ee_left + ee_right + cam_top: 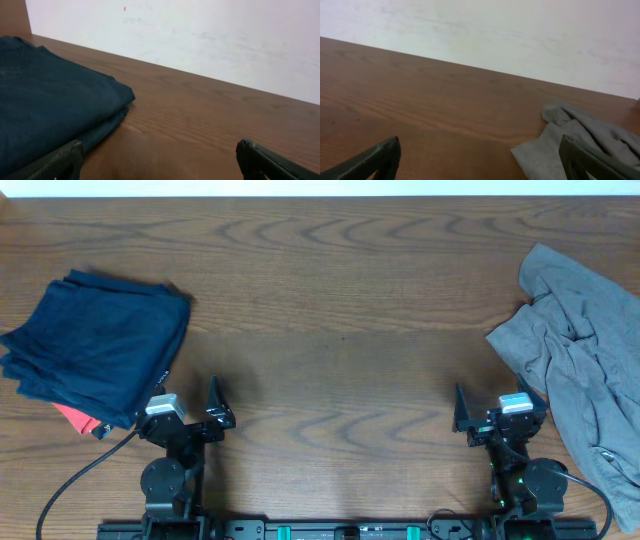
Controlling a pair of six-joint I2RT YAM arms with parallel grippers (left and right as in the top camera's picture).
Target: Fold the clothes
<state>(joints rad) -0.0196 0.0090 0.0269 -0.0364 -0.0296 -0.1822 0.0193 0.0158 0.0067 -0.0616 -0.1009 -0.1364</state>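
Grey shorts (585, 370): a crumpled, wrinkly heap, not folded.
Where the shorts are: at the far right side of the table (340, 310), running from the back down to the front edge. Nothing holds them.
Right gripper (490, 408): raised near the front of the table, just beside the shorts. Its jaws are spread wide and hold nothing. In the right wrist view a corner of the shorts lies just ahead of the right-hand finger (592, 162).
Left gripper (187, 398): near the front on the left side, far from the shorts. Its jaws are spread wide too, with nothing between them.
Navy clothes (95, 345): a neat folded pile at the left, just beside the left gripper.
Red cloth (75, 418): a small bit peeking out from under the front of the navy pile.
Table: brown wood with wavy lines.
Wall (200, 30): white, behind the table.
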